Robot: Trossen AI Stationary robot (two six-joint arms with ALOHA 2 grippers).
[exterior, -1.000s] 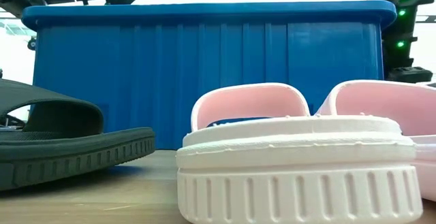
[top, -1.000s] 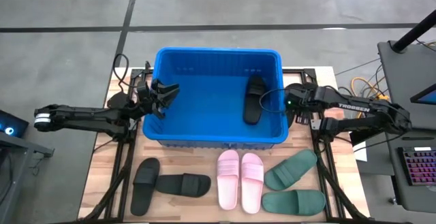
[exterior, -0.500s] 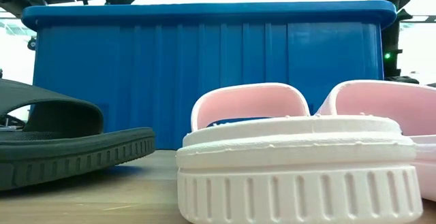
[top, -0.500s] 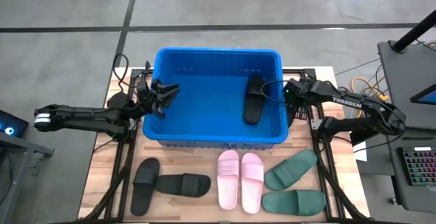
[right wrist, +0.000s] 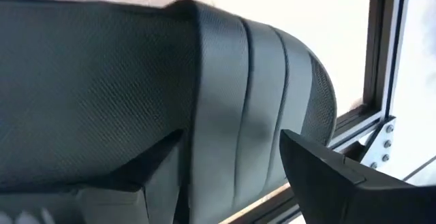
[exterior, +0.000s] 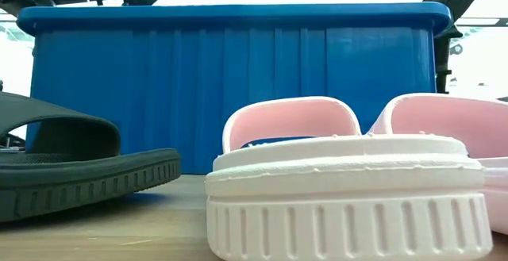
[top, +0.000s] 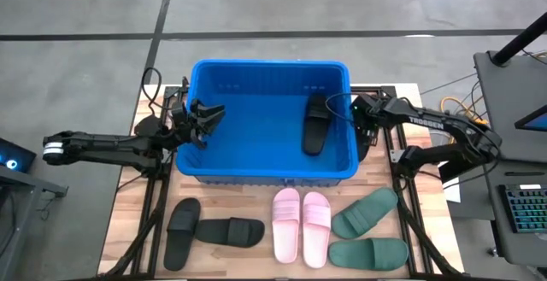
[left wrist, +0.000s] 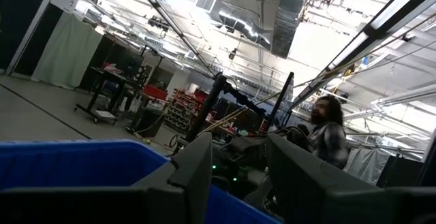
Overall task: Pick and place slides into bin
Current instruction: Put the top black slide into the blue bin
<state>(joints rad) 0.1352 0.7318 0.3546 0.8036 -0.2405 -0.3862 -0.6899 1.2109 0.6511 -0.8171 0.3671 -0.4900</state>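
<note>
The blue bin [top: 256,166] stands mid-table and shows as a blue wall in the low view [exterior: 238,78]. One black slide [top: 314,124] lies inside it by the right wall. My left gripper [top: 208,114] hangs open and empty over the bin's left rim [left wrist: 68,159]. My right gripper [top: 355,114] is open at the bin's right rim. Its wrist view is filled by another black slide [right wrist: 259,94] lying on the table by the metal frame. The fingers stand on either side of that slide's end. My right gripper stands close against the bin's right rim [top: 348,119] and over the black slide's rounded end [right wrist: 300,115], pointing down. I cannot tell whether it touches either one.
On the near table lie two black slides [top: 209,230], a pink pair [top: 301,225] and two green slides [top: 367,234]. The pink pair [exterior: 341,182] and a black slide [exterior: 71,170] fill the low view. A person [left wrist: 327,132] is in the room beyond. A desk [top: 513,102] stands at the right.
My right gripper has gone toward the table's far edge and left, up to the bin's right rim. The bin, with the black slide in it, has slid a little toward the table's left edge.
</note>
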